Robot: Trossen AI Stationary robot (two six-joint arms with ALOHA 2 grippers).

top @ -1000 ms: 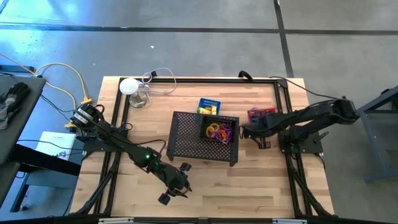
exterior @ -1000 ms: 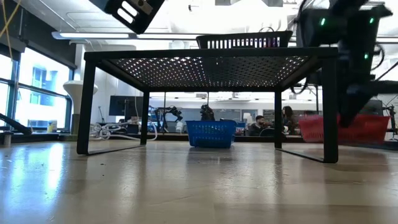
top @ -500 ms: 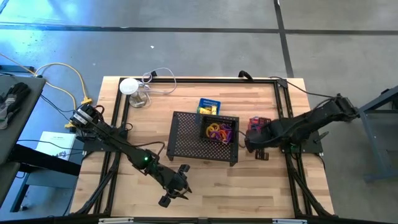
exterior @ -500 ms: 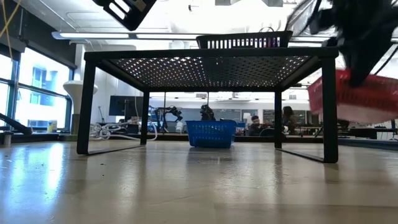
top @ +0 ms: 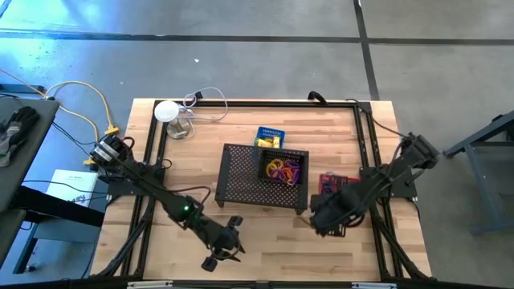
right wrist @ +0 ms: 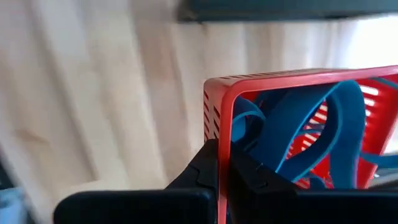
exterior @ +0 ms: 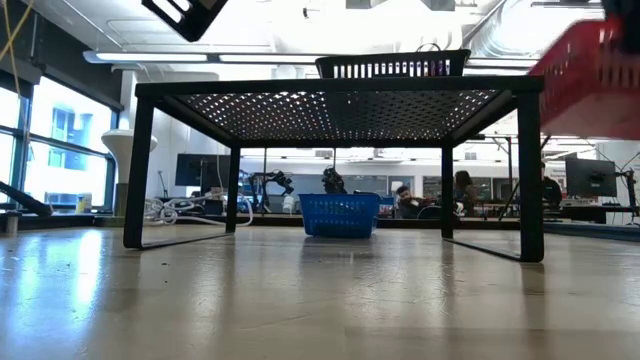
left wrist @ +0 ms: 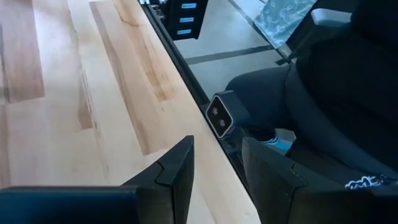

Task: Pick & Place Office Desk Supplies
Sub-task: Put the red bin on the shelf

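My right gripper is shut on a red mesh basket that holds blue rubber-band loops. It hangs in the air to the right of the black mesh shelf; the low view shows the basket high up. A black basket with purple and orange rings stands on the shelf's top. A blue basket with yellow packets sits on the table behind the shelf. My left gripper is open above the table's near edge, holding nothing. My right gripper pinches the red basket's side wall at its rim, close to a corner, one finger inside and one outside. The fingers come from above, pointing down. The basket is lifted clear of the table and hangs tilted.
A white round-topped object with a cable stands at the far left corner. The black frame rails run along the table's sides. Bare wood lies in front of the shelf.
My right gripper has carried the red basket up off the table and toward the near edge, rolling its wrist on the way. The basket now hangs clear and tilted instead of standing beside the shelf.
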